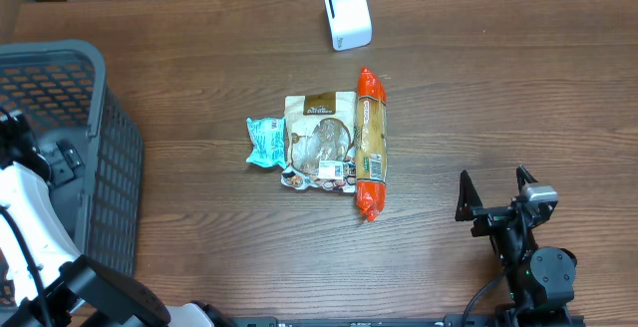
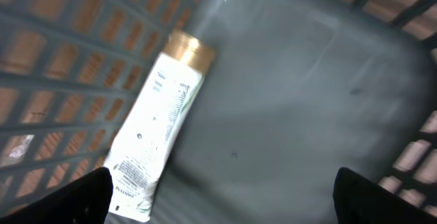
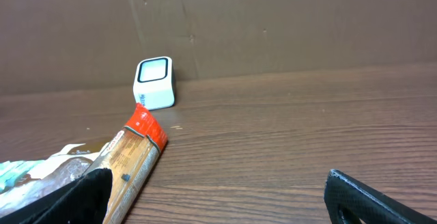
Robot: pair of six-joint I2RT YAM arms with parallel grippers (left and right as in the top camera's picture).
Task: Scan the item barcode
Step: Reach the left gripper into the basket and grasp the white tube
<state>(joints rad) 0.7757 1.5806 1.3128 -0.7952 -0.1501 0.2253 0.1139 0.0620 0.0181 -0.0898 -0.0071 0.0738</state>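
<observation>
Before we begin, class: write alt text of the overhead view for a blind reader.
Three packets lie together on a dark wooden table: a small teal pouch, a brown snack bag and a long tan sleeve with orange ends. A white box-shaped scanner stands beyond them, a grey mesh basket at left.

Dark wooden table (image 1: 199,58), brown cardboard wall (image 3: 273,26) behind

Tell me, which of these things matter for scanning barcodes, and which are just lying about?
Job: white scanner; teal packet; brown pouch; orange cracker sleeve; basket; tube inside it.
Just there: cardboard backdrop.
</observation>
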